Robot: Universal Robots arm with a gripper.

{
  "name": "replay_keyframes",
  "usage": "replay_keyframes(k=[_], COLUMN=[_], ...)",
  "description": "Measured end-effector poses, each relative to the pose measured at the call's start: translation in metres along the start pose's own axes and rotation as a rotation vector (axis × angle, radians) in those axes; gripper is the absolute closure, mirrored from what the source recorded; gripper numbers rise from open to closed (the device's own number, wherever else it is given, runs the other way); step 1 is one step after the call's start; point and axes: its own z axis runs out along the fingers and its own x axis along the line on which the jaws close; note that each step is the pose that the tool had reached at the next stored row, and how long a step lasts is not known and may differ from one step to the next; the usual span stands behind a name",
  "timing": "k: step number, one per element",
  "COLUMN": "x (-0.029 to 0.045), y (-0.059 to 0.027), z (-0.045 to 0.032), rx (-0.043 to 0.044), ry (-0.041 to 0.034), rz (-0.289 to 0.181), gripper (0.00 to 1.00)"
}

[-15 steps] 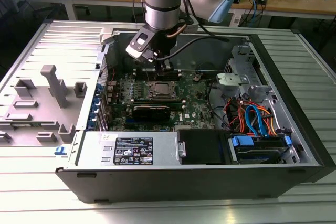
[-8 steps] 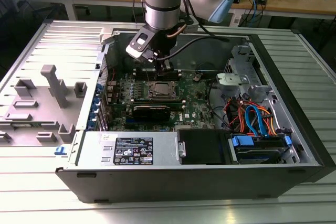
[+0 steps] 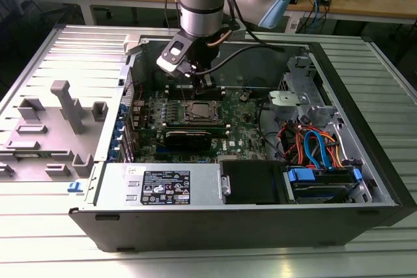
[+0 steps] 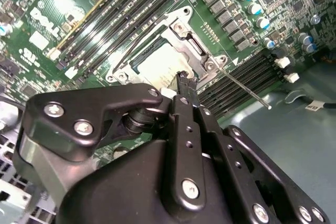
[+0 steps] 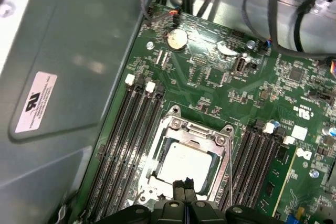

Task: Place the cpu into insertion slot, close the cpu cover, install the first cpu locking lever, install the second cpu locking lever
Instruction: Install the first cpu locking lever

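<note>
The cpu [image 5: 185, 163], a silvery square chip, lies flat in the insertion slot [image 5: 149, 180] on the green motherboard [image 5: 210, 82]. The cpu cover [image 5: 173, 129], a thin metal frame, lies down around the chip's edges. In the second wrist view a thin wire locking lever [image 4: 245, 91] sticks out from the slot's corner, with its free end raised off the board. My gripper [image 5: 184, 184] hovers just above the cpu's near edge with its black fingertips pressed together and nothing between them. In the exterior view the gripper [image 3: 207, 84] hangs over the cpu [image 3: 199, 113].
Long black memory slots [image 5: 131, 129] flank the slot on both sides. The open computer case [image 3: 365, 135] walls in the board. A power supply [image 3: 163, 187] and a drive bay with coloured cables [image 3: 313, 148] stand along the near and right sides of the exterior view.
</note>
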Motion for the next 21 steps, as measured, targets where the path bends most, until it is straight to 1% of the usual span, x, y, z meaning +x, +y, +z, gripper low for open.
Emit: replay_keyframes(k=[1,3,4,7,8,9,11,14,15,17,18,21], x=[0.0001,0.0002,0.0006,0.0012,0.0013,0.0014,0.0016,0.0016,0.0016,0.0016,0.0016,0.0016], y=[0.0,-0.0002,-0.0013,-0.0027,-0.003,-0.0032,-0.0034,-0.0034,-0.0034,-0.0035,-0.0034,-0.0035], z=[0.0,0.0,-0.0001,-0.008,-0.0126,-0.0146,-0.0147,-0.0146,-0.0144,-0.0142,-0.014,-0.0139], rx=[0.0006,0.0009,0.0007,0.0006,0.0006,0.0006,0.0005,0.0014,0.0015,0.0019,0.0022,0.0026], ry=[0.0002,0.0005,0.0011,0.0011,0.0012,0.0012,0.0014,0.0014,0.0016,0.0018,0.002,0.0023], rz=[-0.032,-0.053,-0.055,-0.056,-0.056,-0.059,-0.075,-0.134,-0.166,-0.204,-0.242,-0.293], gripper=[0.89,0.89,0.89,0.89,0.89,0.89,0.89,0.89,0.89,0.89,0.89,0.89])
